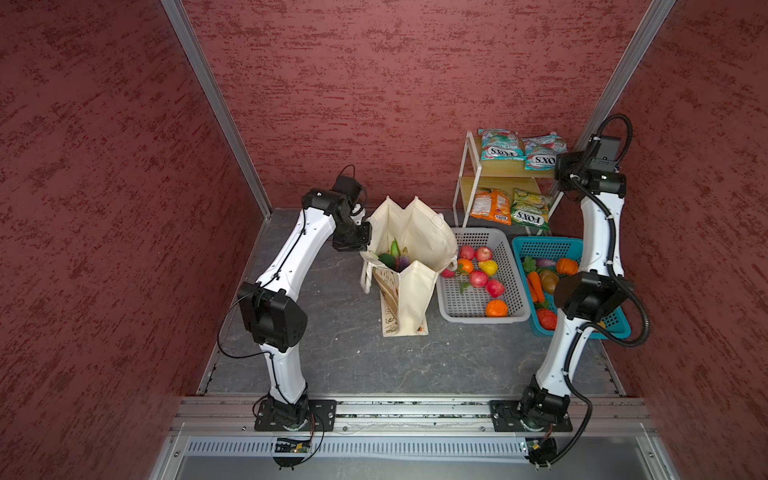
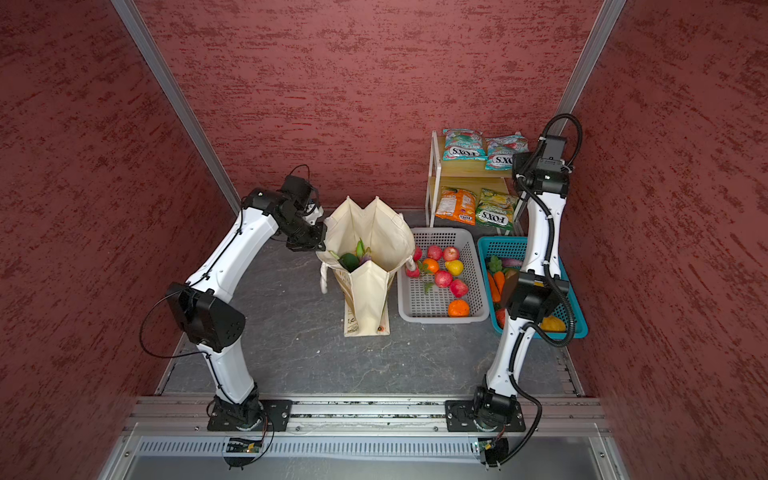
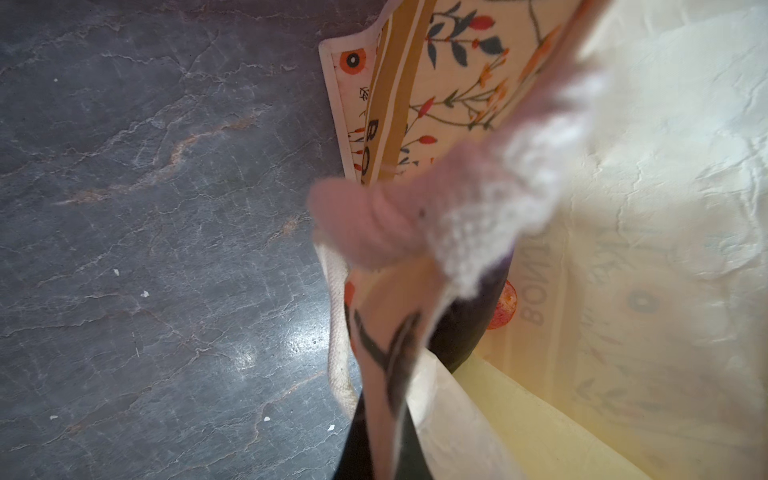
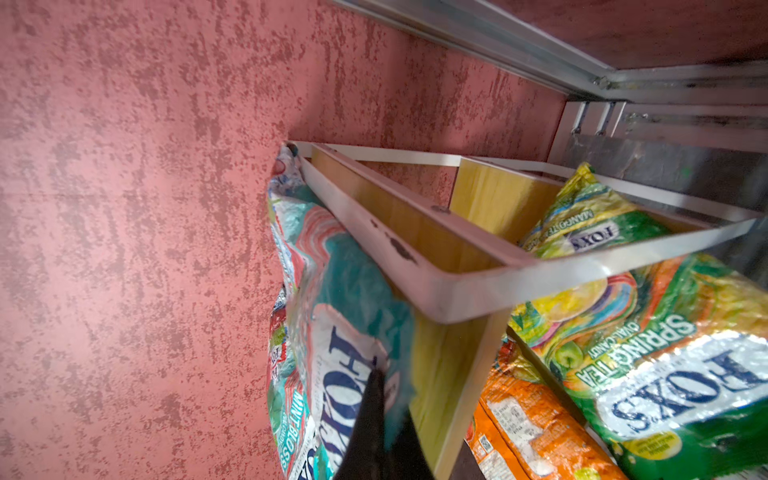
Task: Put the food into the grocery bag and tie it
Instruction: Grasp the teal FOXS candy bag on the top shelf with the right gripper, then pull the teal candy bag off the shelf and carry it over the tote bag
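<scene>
The grocery bag stands open mid-table, cream canvas with floral print. Inside it lie a dark green vegetable and the green tips of a dragon fruit. My left gripper is shut on the bag's left rim, where the strap handle hangs beside it. Two teal-and-red FOX'S packets lie on the rack's top shelf. My right gripper is shut on the edge of the right-hand packet; in both top views its fingers are hidden under the wrist.
A white-framed rack stands at the back right, with an orange packet and a yellow-green packet on its lower shelf. In front of it are a grey basket of small fruit and a blue basket of vegetables under the right arm.
</scene>
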